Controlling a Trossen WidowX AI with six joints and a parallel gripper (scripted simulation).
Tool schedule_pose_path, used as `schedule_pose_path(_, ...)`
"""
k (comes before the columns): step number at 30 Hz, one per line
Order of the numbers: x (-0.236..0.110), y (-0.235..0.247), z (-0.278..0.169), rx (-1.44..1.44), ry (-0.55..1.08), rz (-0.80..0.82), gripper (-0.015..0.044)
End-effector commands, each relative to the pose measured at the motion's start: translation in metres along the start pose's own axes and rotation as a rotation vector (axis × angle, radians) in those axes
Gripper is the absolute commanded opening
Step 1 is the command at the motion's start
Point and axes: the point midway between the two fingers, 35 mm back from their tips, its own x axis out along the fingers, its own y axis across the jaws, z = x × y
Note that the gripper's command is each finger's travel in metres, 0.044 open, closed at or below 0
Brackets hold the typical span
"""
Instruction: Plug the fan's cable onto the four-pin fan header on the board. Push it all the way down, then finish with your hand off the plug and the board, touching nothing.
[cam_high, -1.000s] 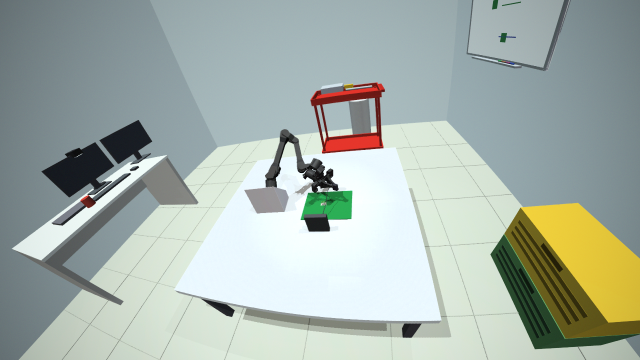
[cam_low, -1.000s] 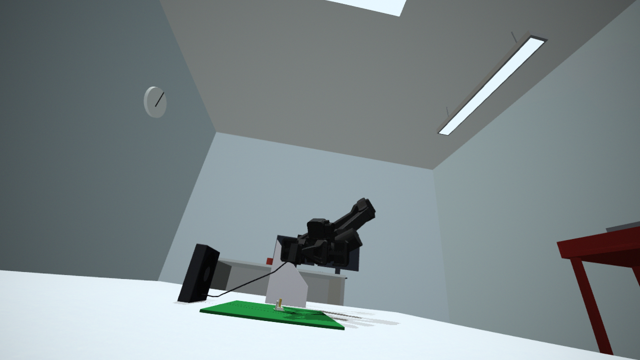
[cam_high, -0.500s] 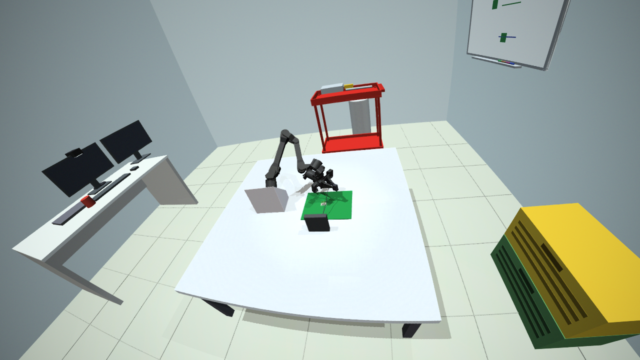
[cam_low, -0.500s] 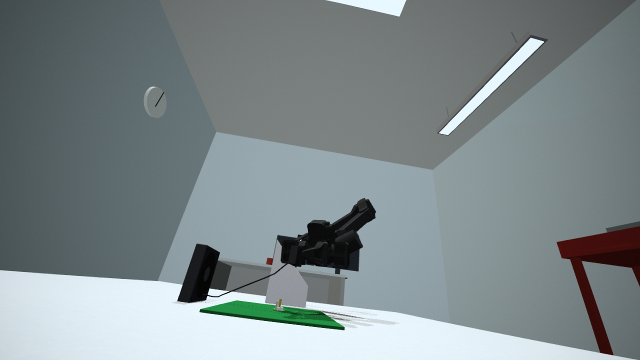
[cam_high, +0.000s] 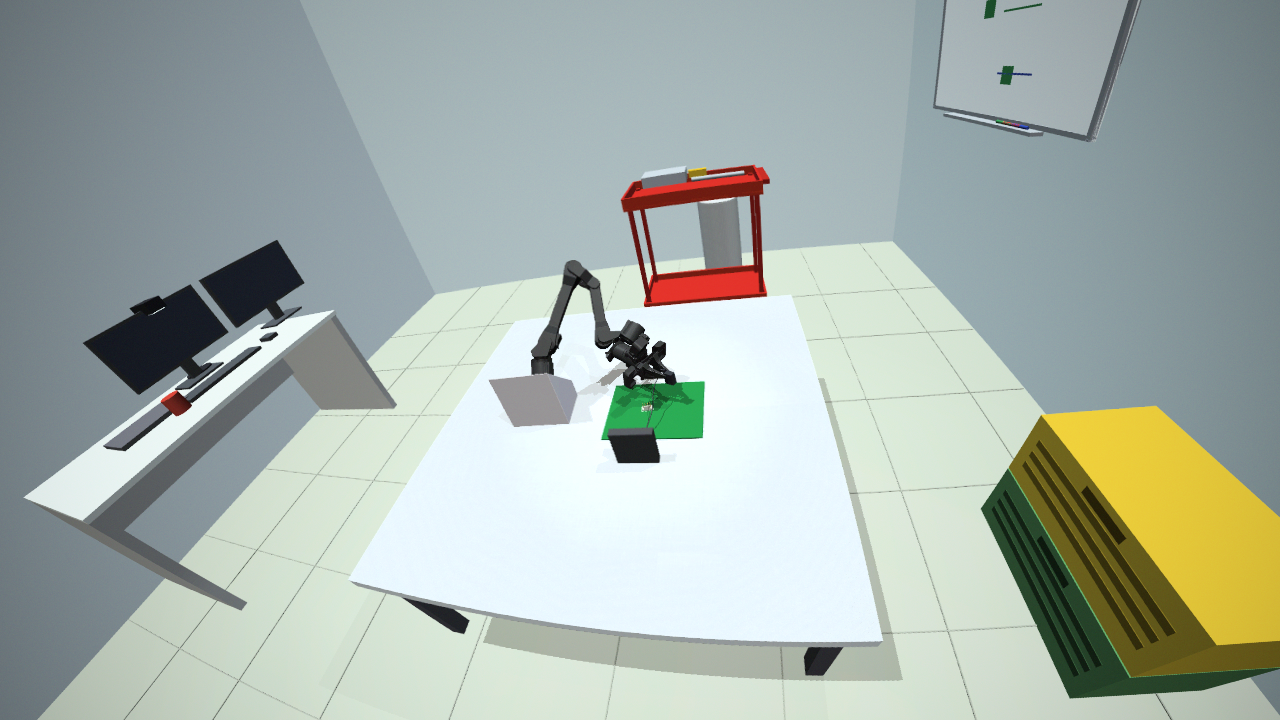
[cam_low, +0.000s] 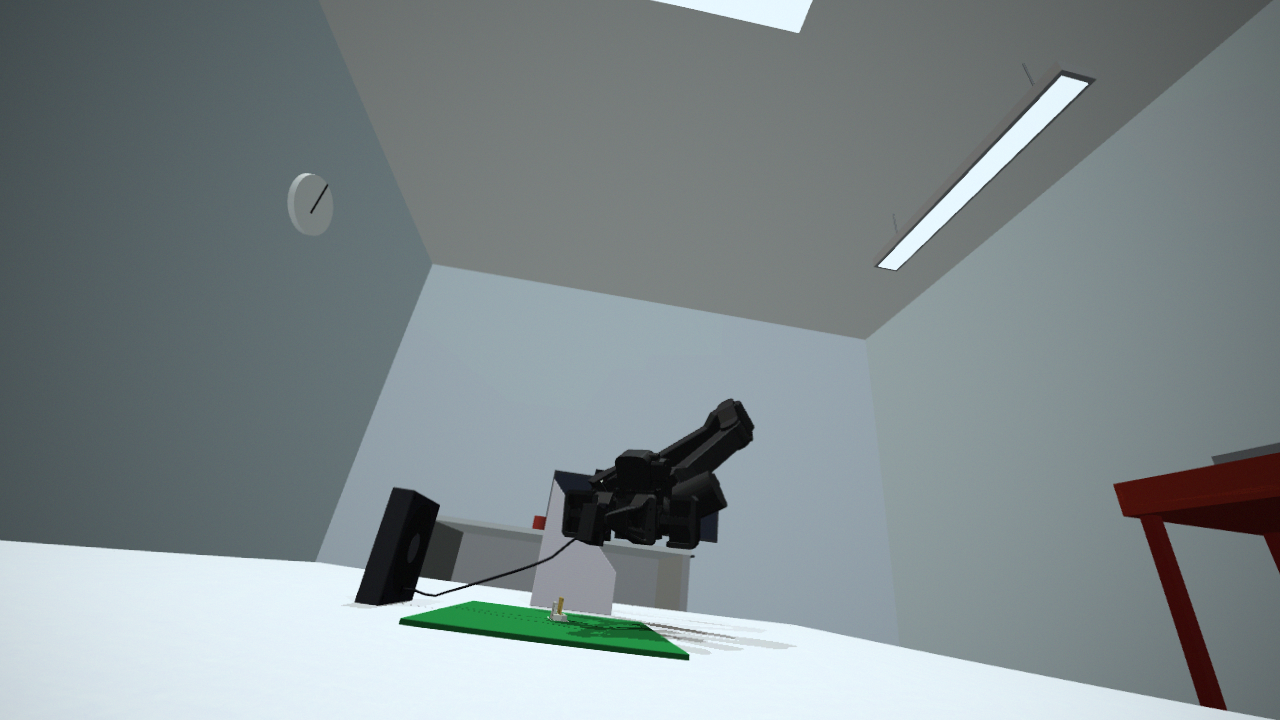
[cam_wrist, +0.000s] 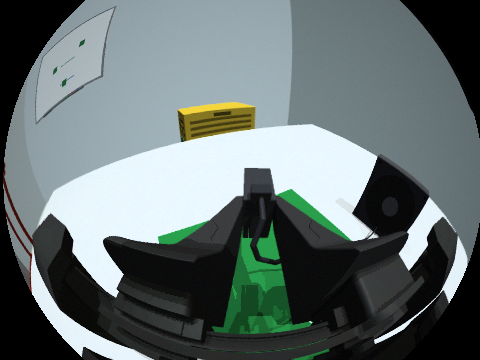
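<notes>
Far left on the worktop: black fan, upright, just off the near-left corner of the green board. From its base, thin cable rising rightward in a slack arc toward the hand. Next along, on the board: four-pin header, small and pale with gold pins, bare, nothing seated on it. Above and slightly right of it, held clear in the air, the hand, closed narrow on the dark plug, pinched at the very fingertips in the wrist view, cable trailing back between them.

Step in hand, by judgement: carry and alignment, insertion not yet begun. Next move likely calls for bringing the plug squarely over the pins, tilting it to point straight down, then a firm vertical push, then release and retreat upward.

Hard to make out: pin count and keying on the header, too small in every view. Plug's mating face turned away from the wrist camera. Header itself not discernible in the wrist view.
</notes>
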Motion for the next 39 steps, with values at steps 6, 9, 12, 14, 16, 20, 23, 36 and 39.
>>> schedule_pose_path(6,-0.001,0.0,-0.009,0.002,0.0,0.0,0.0)
schedule_pose_path(9,-0.002,0.001,-0.011,0.002,0.0,0.0,0.0)
schedule_pose_path(12,-0.002,0.001,-0.014,0.002,0.0,0.0,0.0)
schedule_pose_path(14,-0.001,0.001,-0.016,0.002,0.0,0.0,0.0)
schedule_pose_path(16,-0.001,0.001,-0.017,0.003,0.0,0.0,0.0)
schedule_pose_path(20,-0.001,0.001,-0.021,0.003,0.0,0.0,0.0)
schedule_pose_path(23,0.0,0.001,-0.023,0.003,0.0,0.0,0.0)
schedule_pose_path(36,0.002,0.001,-0.034,0.003,0.001,-0.001,0.0)
schedule_pose_path(39,0.002,0.001,-0.036,0.003,0.001,-0.001,0.0)
